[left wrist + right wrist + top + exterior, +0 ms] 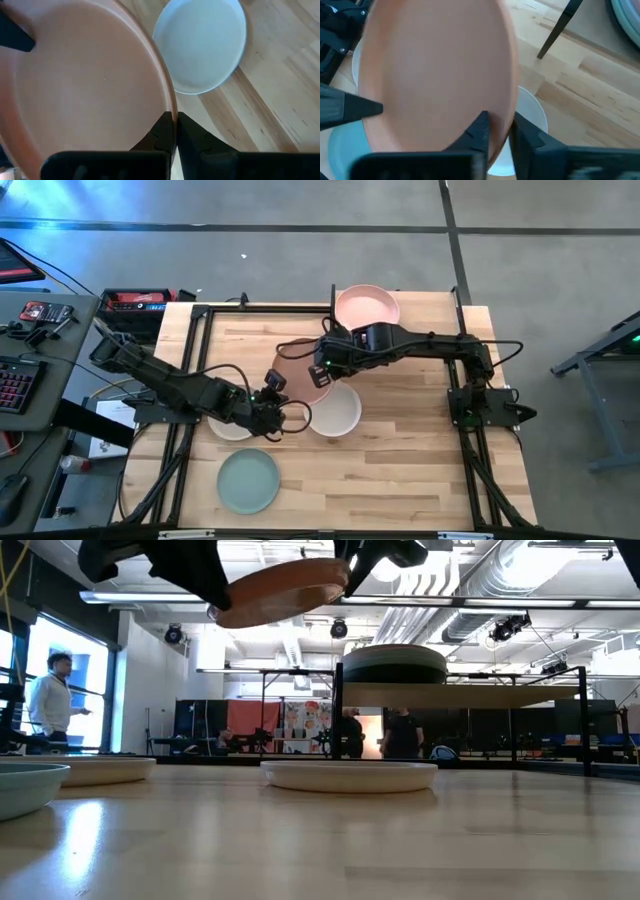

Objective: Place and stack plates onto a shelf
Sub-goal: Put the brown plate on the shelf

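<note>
A salmon pink plate hangs in the air over the middle of the table, seen from below in the low view. My left gripper is shut on its near-left rim, and my right gripper is shut on its right rim. The shelf stands at the far side and carries a stack with a dark plate and a pink plate on top. Two cream plates and a mint green plate lie flat on the table. My left gripper pinches the salmon plate's rim between its two fingers, one above the rim and one below, coming from the table's left-near side. My right gripper pinches the opposite rim in the same way, coming from the right. The plate is lifted clear and tilted, its left side lower.
A cream plate lies right below the held plate. A black shelf post stands close to my right gripper. Bare wood stretches along the near and right parts of the table. People stand in the room beyond.
</note>
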Available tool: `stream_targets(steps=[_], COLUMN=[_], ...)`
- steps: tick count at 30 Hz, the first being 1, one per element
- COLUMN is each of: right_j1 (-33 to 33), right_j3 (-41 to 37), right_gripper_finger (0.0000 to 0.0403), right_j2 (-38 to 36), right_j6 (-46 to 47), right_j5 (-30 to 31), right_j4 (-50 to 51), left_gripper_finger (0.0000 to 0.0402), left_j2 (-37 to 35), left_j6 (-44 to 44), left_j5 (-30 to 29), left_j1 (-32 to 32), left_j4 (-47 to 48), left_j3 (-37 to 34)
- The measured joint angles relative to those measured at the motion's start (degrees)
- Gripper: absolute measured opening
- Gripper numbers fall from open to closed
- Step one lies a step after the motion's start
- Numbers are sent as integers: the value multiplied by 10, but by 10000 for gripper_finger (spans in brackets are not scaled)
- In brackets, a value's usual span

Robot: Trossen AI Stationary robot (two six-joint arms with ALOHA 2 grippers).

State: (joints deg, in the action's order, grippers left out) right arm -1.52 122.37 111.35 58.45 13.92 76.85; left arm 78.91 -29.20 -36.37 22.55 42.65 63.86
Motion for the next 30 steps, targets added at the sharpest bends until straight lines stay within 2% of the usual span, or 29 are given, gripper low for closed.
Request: stream_targets(steps=[2,12,19,24,30], right_j1=[0,0,0,1,5], right_j3=[0,0,0,0,0], right_gripper_finger=[12,5,1,1,0], right_j2=[0,0,0,0,0], right_j6=[0,6,4,5,10], right_j5=[0,-15,-24,-21,-10], right_j4=[-2,0,4,30,117], left_gripper_finger=[4,40,82,110,117], left_j2=[0,0,0,-3,-22], left_j6=[0,20,93,156,178], left_j5=[0,9,105,91,87], left_j1=[0,-1,-28,-38,-38], left_j4=[-2,0,2,0,-16], left_j3=[0,0,0,0,0])
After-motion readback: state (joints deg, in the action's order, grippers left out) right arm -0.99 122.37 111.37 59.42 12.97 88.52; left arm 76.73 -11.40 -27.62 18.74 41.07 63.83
